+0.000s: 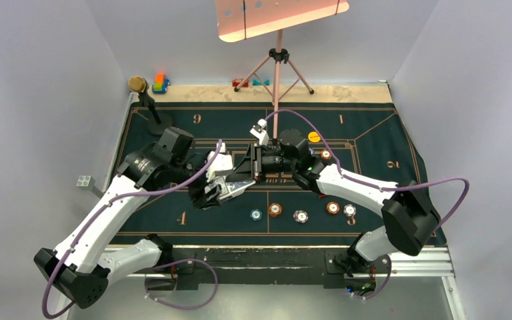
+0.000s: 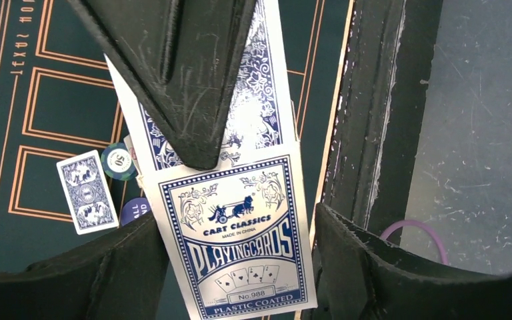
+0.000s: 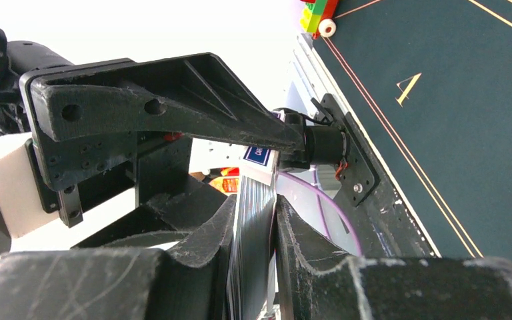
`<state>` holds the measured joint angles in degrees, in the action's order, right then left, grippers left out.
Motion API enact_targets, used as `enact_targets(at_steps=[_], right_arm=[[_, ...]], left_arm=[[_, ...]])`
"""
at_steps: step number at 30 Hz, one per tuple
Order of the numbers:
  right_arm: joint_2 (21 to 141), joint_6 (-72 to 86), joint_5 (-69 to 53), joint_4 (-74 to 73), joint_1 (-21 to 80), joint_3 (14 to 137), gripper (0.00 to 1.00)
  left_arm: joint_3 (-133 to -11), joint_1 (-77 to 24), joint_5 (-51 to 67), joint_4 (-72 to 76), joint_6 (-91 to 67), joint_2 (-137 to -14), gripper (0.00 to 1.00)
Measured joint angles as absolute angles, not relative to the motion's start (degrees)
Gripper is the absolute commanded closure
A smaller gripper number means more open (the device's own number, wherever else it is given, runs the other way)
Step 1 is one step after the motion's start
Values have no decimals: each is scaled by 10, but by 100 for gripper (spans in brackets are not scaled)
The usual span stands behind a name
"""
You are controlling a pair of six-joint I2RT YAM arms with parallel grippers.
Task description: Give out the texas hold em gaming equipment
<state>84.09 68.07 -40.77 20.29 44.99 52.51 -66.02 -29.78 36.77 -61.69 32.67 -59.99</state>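
Top external view is showing the dark felt mat [image 1: 373, 147] lying across the table. Over its middle the left gripper [image 1: 228, 192] is meeting the right gripper [image 1: 258, 163] in the air.

Left wrist view is giving the closest look at the gear. At the left a loose card [image 2: 87, 191], blue-backed with a white border, is lying flat on the mat. A teal chip [image 2: 120, 162] marked 50 is sitting just beside its upper corner. A dark blue disc [image 2: 135, 210] is peeking out below, partly hidden.

Next to these the card box [image 2: 240, 253], white with blue printing reading PLAYING CARDS, is hanging above the mat with its top open. The playing cards [image 2: 263, 100] are sticking out of that opening, showing ornate blue backs. The left gripper's jaws are opening, easing off the box's two long edges.

Right wrist view is showing the right gripper's fingers [image 3: 307, 253] pinching the deck tightly, the stacked card edges running between them.

Farther right in the top view, a row of poker chips [image 1: 300, 216] in teal, orange and pinkish-white is lying near the mat's near edge. A yellow disc [image 1: 315, 137] is resting just beyond the right arm's wrist.
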Motion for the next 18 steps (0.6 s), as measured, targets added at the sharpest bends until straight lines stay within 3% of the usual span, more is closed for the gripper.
enact_targets(at_steps=[3,12,18], right_arm=[[841,681,-409,200,450,525,100],[841,681,-400,196,449,525,100],[842,682,-397,196,449,525,100]], left_arm=[[-654,-311,354,-613,326,-593,8],[-638,-336,321,-594,323,-587,4],[-624,-343,298,-584,321,-592,21]])
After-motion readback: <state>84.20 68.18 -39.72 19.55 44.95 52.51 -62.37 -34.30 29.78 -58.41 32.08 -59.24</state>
